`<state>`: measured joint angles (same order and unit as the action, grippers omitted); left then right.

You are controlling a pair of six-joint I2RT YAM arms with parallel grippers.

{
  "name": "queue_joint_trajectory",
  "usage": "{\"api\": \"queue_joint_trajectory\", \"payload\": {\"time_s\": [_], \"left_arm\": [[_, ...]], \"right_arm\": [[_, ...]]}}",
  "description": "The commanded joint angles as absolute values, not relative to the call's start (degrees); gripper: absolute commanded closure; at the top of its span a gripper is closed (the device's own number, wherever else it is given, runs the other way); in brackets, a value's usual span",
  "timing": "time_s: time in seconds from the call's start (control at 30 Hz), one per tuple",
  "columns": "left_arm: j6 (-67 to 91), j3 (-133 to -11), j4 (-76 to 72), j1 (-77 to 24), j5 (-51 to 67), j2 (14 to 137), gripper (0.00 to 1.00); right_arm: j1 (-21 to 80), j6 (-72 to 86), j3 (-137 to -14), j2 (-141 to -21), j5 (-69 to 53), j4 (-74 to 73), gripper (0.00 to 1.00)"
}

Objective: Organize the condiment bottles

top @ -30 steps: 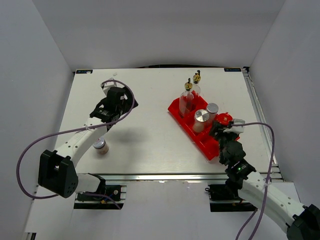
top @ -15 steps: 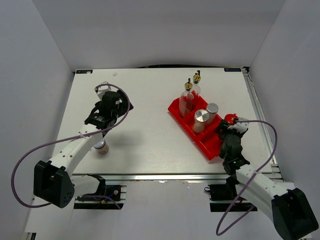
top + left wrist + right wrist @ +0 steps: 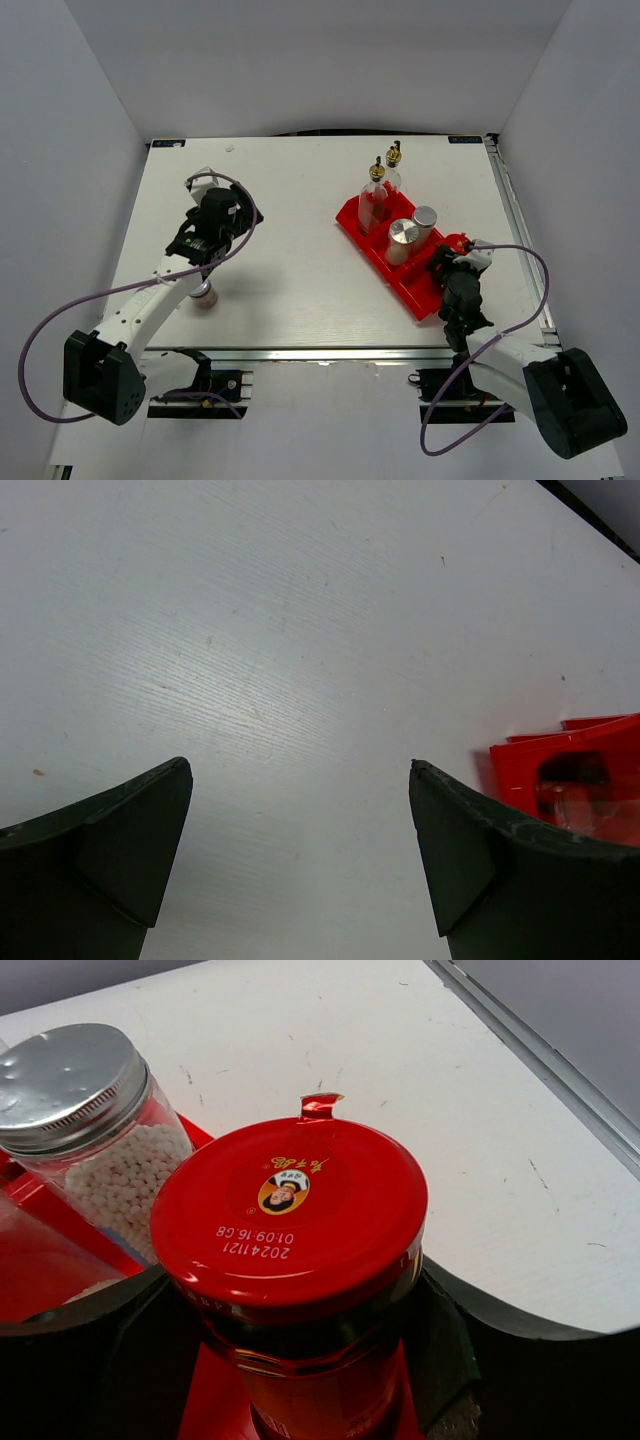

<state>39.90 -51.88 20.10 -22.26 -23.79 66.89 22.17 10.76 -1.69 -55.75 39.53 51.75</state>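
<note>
Top view: a red bin (image 3: 412, 292) sits right of centre. Two glass bottles (image 3: 377, 200) stand at its upper end and two silver-lidded shakers (image 3: 403, 240) in its middle. At its lower right end, the right gripper (image 3: 458, 264) holds the red-lidded jar (image 3: 455, 241). A third shaker (image 3: 203, 294) stands alone at lower left.

Left wrist view: the left gripper (image 3: 300, 860) is spread wide over bare table (image 3: 250, 630).

Right wrist view: both fingers (image 3: 70, 1350) press the jar's sides above a bin compartment. The jar is probably being placed. Next it needs lowering and releasing.

Overhead plus wrist close-ups, sharing red bin (image 3: 415, 293)
</note>
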Motion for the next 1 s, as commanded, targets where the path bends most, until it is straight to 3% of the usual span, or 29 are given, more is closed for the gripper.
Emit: {"api": "queue_joint_trajectory", "payload": {"time_s": [0.0,0.53,0.57,0.97], "left_arm": [[39.6,-51.7,19.8,-22.1,-25.0,64.6,0.02],[41.0,-50.6,22.4,-22.1,-25.0,62.3,0.02],[41.0,-50.5,22.5,-22.1,-25.0,62.2,0.02],[41.5,-50.1,24.3,-22.1,-24.8,59.5,0.02]], "right_arm": [[21.9,11.6,-2.1,-56.0,39.6,64.9,0.58],[21.9,11.5,-2.8,-54.5,40.5,59.8,0.30],[21.9,11.3,-2.9,-54.4,40.5,59.1,0.22],[21.9,10.1,-4.3,-50.7,39.1,54.2,0.18]]}}
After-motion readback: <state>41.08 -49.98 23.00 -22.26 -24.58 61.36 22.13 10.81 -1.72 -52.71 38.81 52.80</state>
